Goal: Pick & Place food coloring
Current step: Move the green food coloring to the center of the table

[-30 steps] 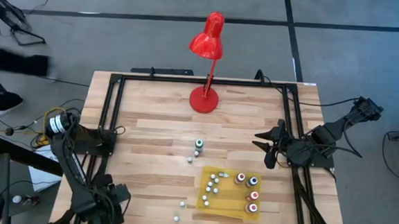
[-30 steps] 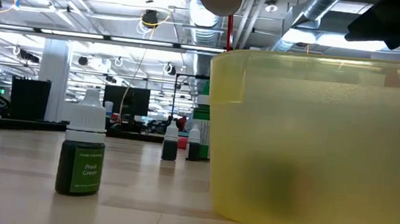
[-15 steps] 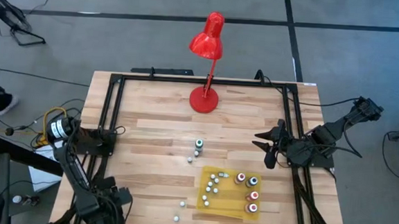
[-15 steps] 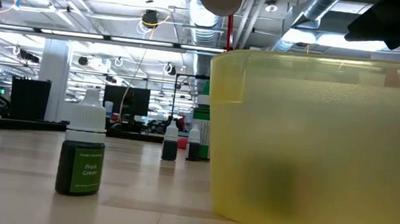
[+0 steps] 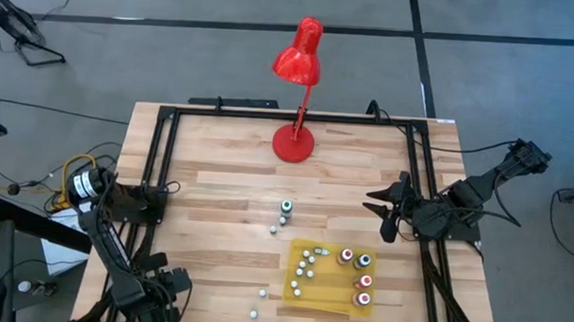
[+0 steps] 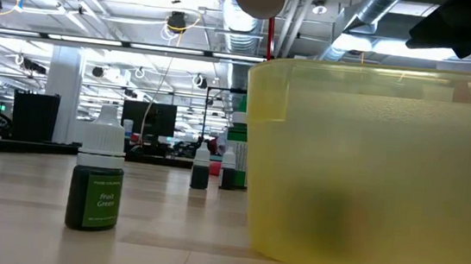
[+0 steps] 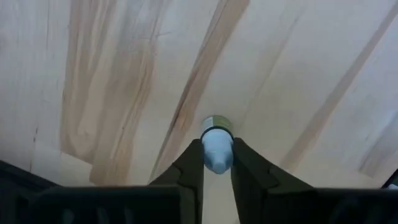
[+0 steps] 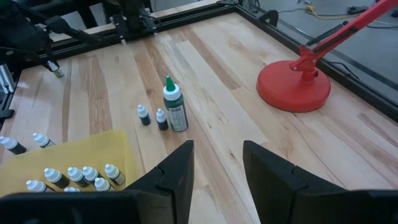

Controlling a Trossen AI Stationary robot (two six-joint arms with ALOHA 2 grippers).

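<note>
Tiny food coloring dropper bottle with pale bluish-white cap and olive-green body stands upright on the light wooden table, long axis vertical, cap tip pointing up toward the left wrist camera. Left gripper, at the table's near left corner in the high view, has both dark fingers pressed against the bottle's cap, clamped on it. Right gripper hangs over the table's right side, fingers apart, holding nothing.

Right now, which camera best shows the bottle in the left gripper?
Left wrist view: the small dropper bottle sits pinched between the left gripper fingers. The high view shows only that arm at the table's near-left corner; the other views miss it.
</note>
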